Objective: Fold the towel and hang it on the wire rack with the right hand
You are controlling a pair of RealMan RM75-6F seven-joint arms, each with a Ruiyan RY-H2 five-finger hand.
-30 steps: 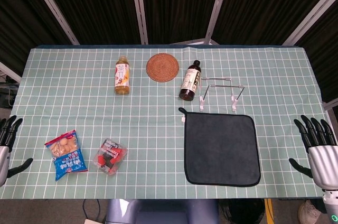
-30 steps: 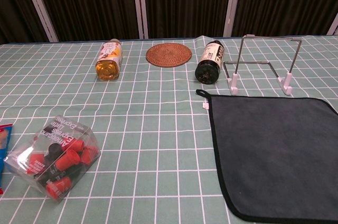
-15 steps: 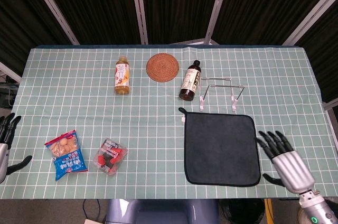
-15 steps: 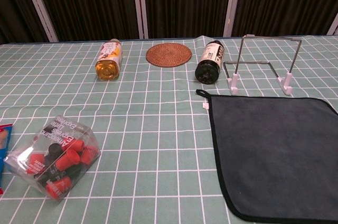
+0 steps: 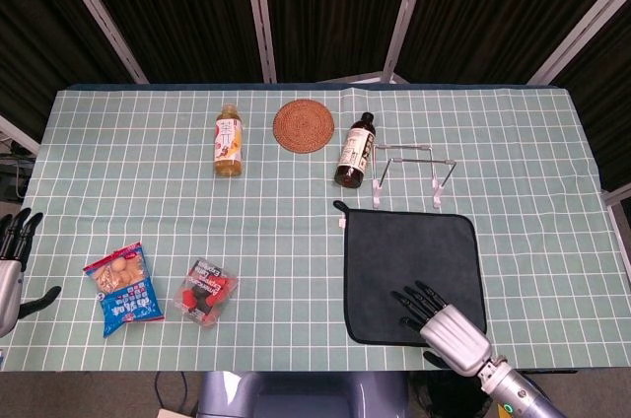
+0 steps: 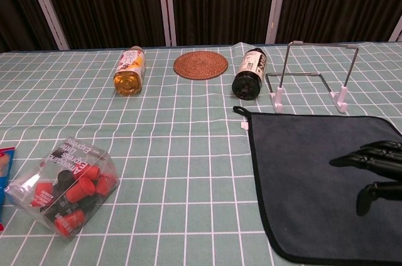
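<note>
A: What's nearest, at the bottom of the head view?

B: The right hand, lower right, fingers apart and holding nothing, over the near part of the dark grey square towel with black edging. Whether it touches the cloth I can't tell. The left hand sits at the far left edge, off the table, fingers spread and empty.

A: And the towel?

B: Flat and unfolded on the green checked tablecloth, right of centre.

A: Beyond it?

B: The bare wire rack with white feet, just past the towel's far edge.

A: So how far along?

B: Barely begun, I'd judge: folding, lifting and hanging all remain.
</note>
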